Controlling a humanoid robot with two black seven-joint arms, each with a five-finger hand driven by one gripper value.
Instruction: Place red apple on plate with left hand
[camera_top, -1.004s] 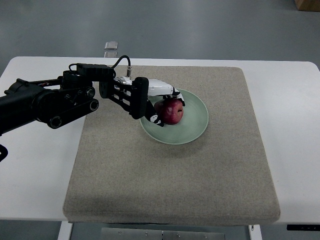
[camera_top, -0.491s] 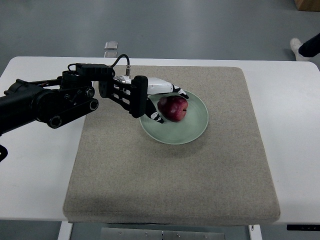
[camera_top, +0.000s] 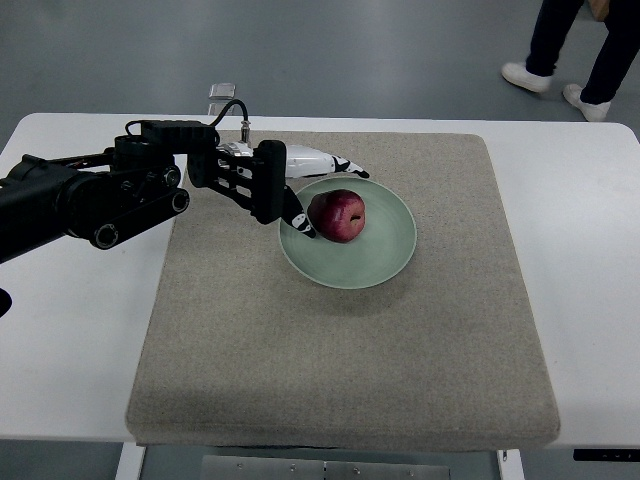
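Top view shows my left hand (camera_top: 300, 190) spread and holding nothing, fingers just beside the red apple (camera_top: 337, 215), which sits on the plate (camera_top: 385, 262) left of its middle. My worry is the withdrawal: a fingertip (camera_top: 309, 232) low over the rim could clip the apple and roll it, or tip the plate on the mat (camera_top: 350, 350).

The setting is a robotics lab or test room. Indicators: a plain white surface (camera_top: 580, 300) covered by a grey felt mat (camera_top: 340, 330), a bare grey floor (camera_top: 400, 60) with no furnishings, and a black robot arm (camera_top: 90, 200) with exposed cabling. A person's legs (camera_top: 580, 40) in dark trousers and white shoes stand at the upper right.
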